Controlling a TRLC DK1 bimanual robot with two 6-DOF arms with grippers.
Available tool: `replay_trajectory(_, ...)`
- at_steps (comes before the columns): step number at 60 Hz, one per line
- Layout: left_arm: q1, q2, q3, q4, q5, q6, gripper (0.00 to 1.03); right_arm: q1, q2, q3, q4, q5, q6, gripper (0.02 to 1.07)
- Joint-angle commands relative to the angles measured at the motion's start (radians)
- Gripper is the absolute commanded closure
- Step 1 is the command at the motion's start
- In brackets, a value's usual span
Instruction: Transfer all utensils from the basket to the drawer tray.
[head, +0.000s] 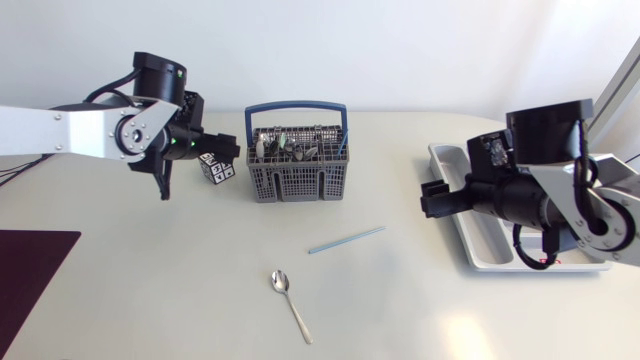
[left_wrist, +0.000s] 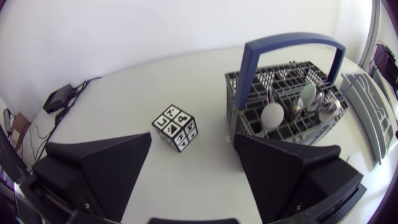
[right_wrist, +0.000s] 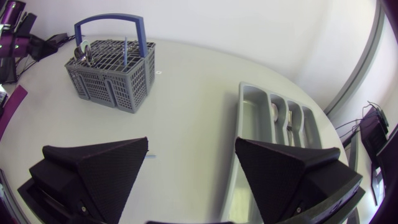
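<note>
A grey basket (head: 297, 160) with a blue handle stands at the table's back middle, with several metal utensils (head: 285, 148) upright in it. A spoon (head: 291, 303) and a thin blue stick (head: 346, 240) lie on the table in front of it. The grey drawer tray (head: 478, 243) sits at the right; in the right wrist view some cutlery (right_wrist: 274, 112) lies in its compartments. My left gripper (head: 215, 155) hangs open just left of the basket (left_wrist: 286, 106). My right gripper (head: 431, 200) is open and empty by the tray's (right_wrist: 254, 124) left edge.
A small black-and-white patterned cube (head: 217, 170) lies on the table by the basket's left side, just ahead of my left gripper (left_wrist: 193, 162). A dark mat (head: 25, 270) covers the table's front left corner.
</note>
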Motion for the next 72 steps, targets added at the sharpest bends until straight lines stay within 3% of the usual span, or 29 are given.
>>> replay_trajectory(1,-0.015,0.081,0.106,0.033,0.002,0.005,0.12,0.019,0.068,0.050,-0.018,-0.023,-0.010,0.06)
replay_trajectory(5,-0.030,0.133,0.162,0.036,0.004,0.016,0.17,0.025,0.108,0.068,-0.018,-0.040,-0.008,0.06)
replay_trajectory(20,-0.055,0.298,0.313,0.053,0.008,-0.017,0.18,0.064,0.171,0.082,-0.010,-0.040,-0.007,0.06)
replay_trajectory(25,-0.035,0.345,0.358,0.057,0.008,-0.049,0.30,0.070,0.177,0.082,-0.010,-0.040,-0.007,0.06)
replay_trajectory(30,-0.023,0.368,0.369,0.085,0.013,-0.052,0.48,0.079,0.178,0.080,-0.008,-0.040,-0.008,0.06)
replay_trajectory(35,-0.018,0.377,0.364,0.100,0.048,-0.046,0.65,0.094,0.180,0.079,0.013,-0.039,-0.010,0.06)
replay_trajectory(46,-0.020,0.348,0.306,0.142,0.132,-0.036,0.93,0.102,0.250,0.139,0.048,-0.037,-0.010,0.06)
replay_trajectory(52,-0.027,0.306,0.255,0.153,0.145,-0.015,0.99,0.102,0.290,0.176,0.047,-0.037,-0.010,0.06)
replay_trajectory(72,-0.073,0.113,0.057,0.153,0.180,0.013,0.99,0.113,0.301,0.156,0.051,-0.037,-0.042,0.06)
